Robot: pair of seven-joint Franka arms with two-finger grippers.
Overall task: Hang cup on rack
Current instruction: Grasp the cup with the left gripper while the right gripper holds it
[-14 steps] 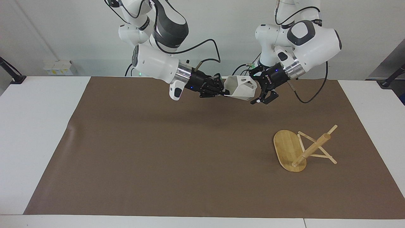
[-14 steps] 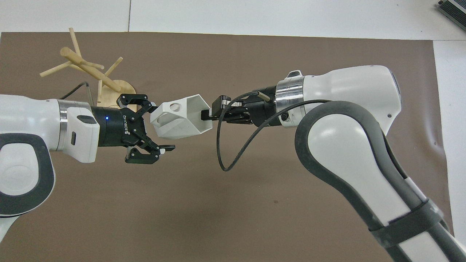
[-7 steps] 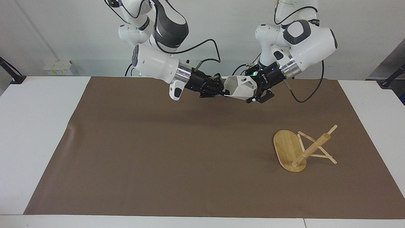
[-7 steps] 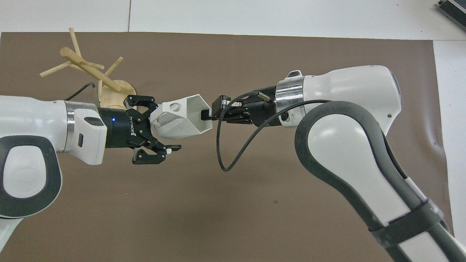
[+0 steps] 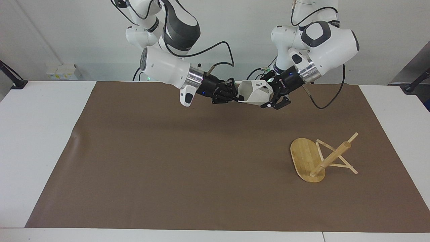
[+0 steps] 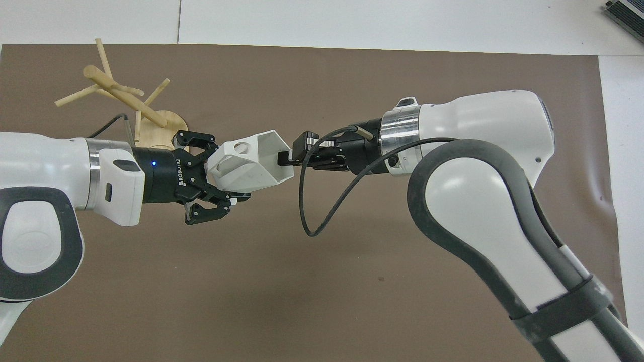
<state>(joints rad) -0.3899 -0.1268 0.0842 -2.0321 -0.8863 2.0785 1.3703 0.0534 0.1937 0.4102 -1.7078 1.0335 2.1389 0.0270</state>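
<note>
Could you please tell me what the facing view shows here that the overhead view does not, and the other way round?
Only the facing view shows that the cup hangs in the air, well clear of the brown mat, and that the rack's whole oval base is in sight.

Only the overhead view shows the hole in the cup's side, and the left hand closed in around the cup's base end. There the left arm hides part of the rack's base.

Both show the right hand gripping the cup's rim, and the rack standing toward the left arm's end of the table.
</note>
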